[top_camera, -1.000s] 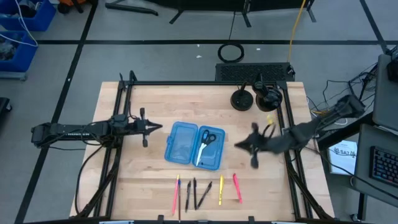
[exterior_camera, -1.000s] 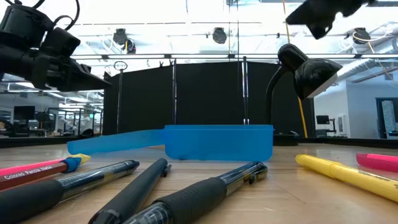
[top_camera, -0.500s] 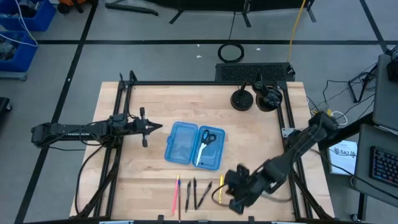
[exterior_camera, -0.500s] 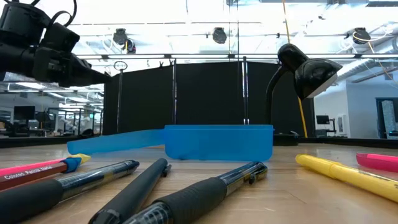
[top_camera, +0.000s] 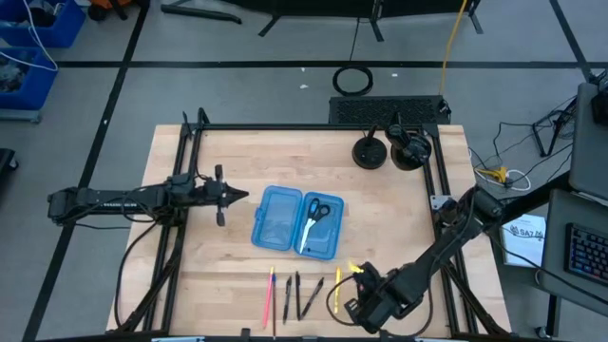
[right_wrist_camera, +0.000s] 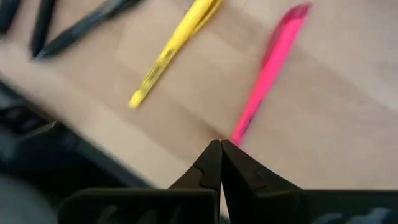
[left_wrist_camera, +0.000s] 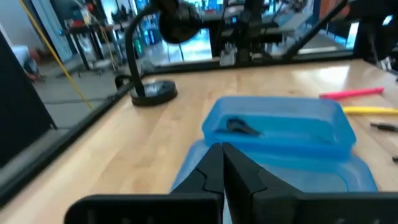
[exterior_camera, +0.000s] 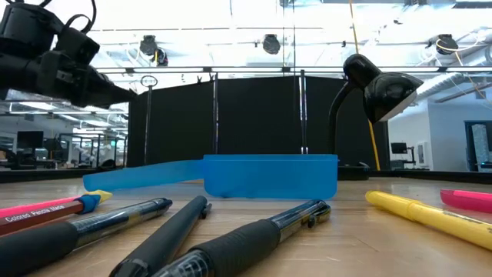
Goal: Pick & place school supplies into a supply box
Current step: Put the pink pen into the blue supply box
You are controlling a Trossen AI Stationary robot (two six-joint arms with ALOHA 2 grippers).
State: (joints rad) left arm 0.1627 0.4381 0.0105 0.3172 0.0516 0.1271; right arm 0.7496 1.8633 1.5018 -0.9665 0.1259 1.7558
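The open translucent blue supply box (top_camera: 285, 220) lies flat mid-table, with the black-handled scissors (top_camera: 313, 218) in its right half. Several pens lie in a row by the near edge: a pink-red pencil (top_camera: 269, 296), black pens (top_camera: 298, 294) and a yellow pen (top_camera: 336, 293). The pink pen (right_wrist_camera: 270, 68) is largely hidden under my right arm in the high view. My right gripper (right_wrist_camera: 220, 146) is shut, by that pen's near end. My left gripper (top_camera: 239, 196) is shut, held above the table left of the box. My right gripper points its shut fingertips (right_wrist_camera: 214, 155) down at the near end of the pink pen (right_wrist_camera: 239, 132). I cannot tell whether they touch it. The pen lies flat on the table.
A black desk lamp (top_camera: 408, 149) and its round base (top_camera: 369, 152) stand at the far right of the table. Black frame rails (top_camera: 180, 218) run along the left and right sides. The table's near edge (right_wrist_camera: 93, 134) is just beyond the pens.
My right arm has swung from mid-height right of the box toward the table's near edge and down, ending low over the pink pen's near end. It has left the low view. Pens, box and scissors have stayed put.
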